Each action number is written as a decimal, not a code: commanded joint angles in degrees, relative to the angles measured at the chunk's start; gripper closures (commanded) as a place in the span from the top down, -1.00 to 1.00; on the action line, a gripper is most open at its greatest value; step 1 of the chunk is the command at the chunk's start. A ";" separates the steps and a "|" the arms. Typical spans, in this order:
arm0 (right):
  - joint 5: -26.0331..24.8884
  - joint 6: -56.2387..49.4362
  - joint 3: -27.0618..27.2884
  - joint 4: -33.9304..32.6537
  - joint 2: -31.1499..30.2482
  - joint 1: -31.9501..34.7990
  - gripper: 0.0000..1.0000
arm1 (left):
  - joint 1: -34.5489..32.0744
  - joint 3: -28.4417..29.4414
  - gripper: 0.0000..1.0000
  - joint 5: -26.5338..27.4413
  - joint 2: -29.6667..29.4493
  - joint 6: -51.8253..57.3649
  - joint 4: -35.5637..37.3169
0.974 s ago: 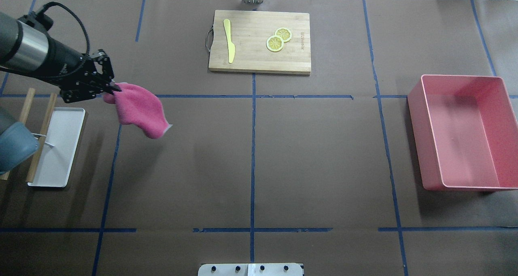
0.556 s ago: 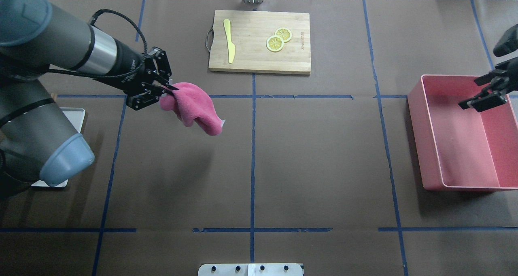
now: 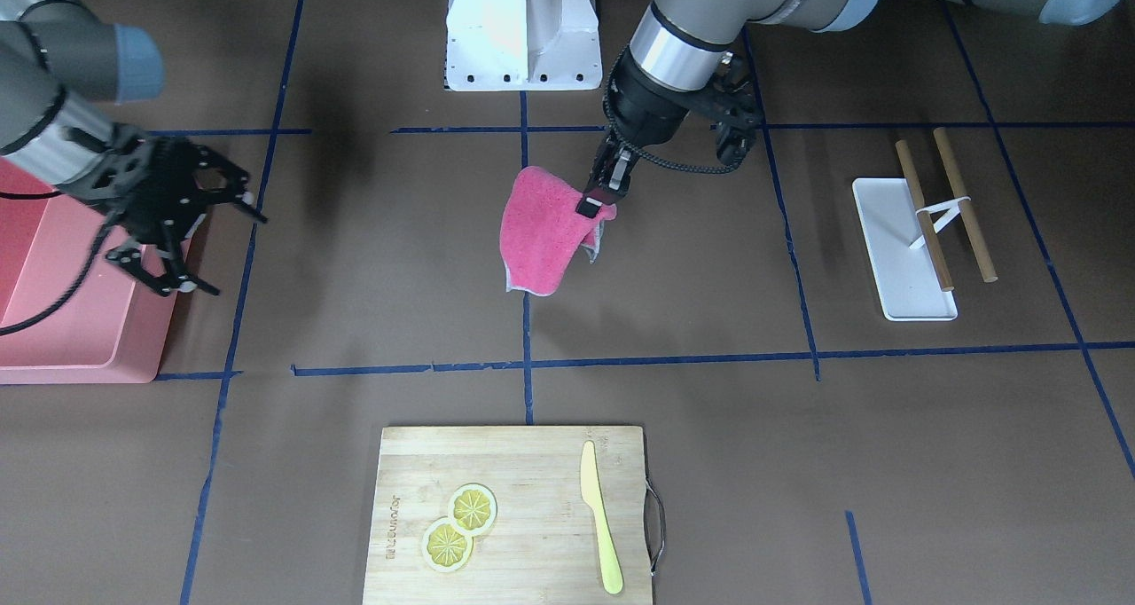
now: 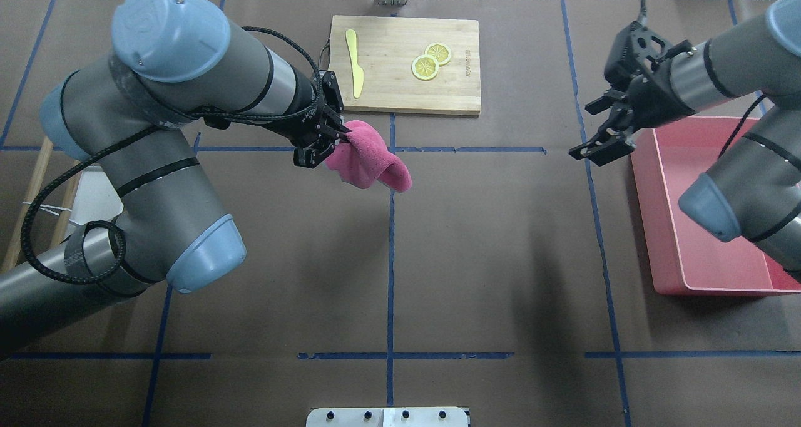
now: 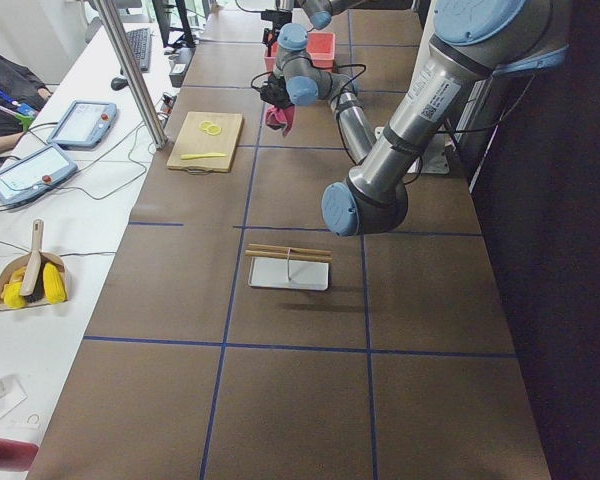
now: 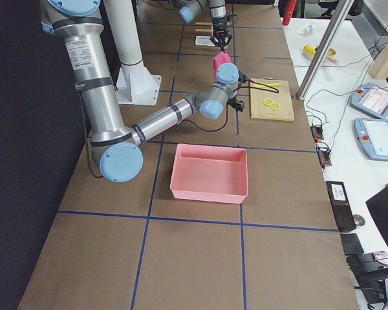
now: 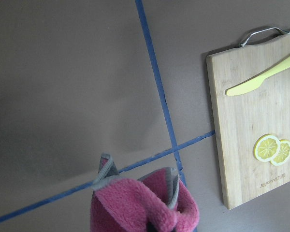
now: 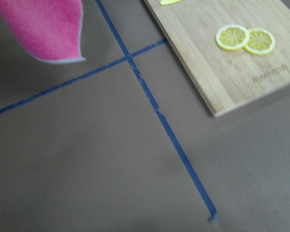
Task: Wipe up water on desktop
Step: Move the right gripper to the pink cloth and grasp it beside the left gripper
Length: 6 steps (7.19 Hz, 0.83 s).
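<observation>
Engraved mark on cutting board (image 7: pixel 237 125) (unreadable); no other legible text.

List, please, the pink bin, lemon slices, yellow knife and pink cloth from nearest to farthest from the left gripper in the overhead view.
1. pink cloth, held by the left gripper
2. yellow knife, cutting board's left side
3. lemon slices, farther right on it
4. pink bin, far right

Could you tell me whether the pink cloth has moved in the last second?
Yes. In the overhead view the cloth travelled right, from far left to the central tape line below the cutting board, held by the left end effector.
</observation>
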 commanded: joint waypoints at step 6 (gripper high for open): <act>-23.14 4.03 6.24 0.12 7.14 -19.53 0.99 | 3.72 2.90 -0.83 0.60 -5.12 -11.95 0.05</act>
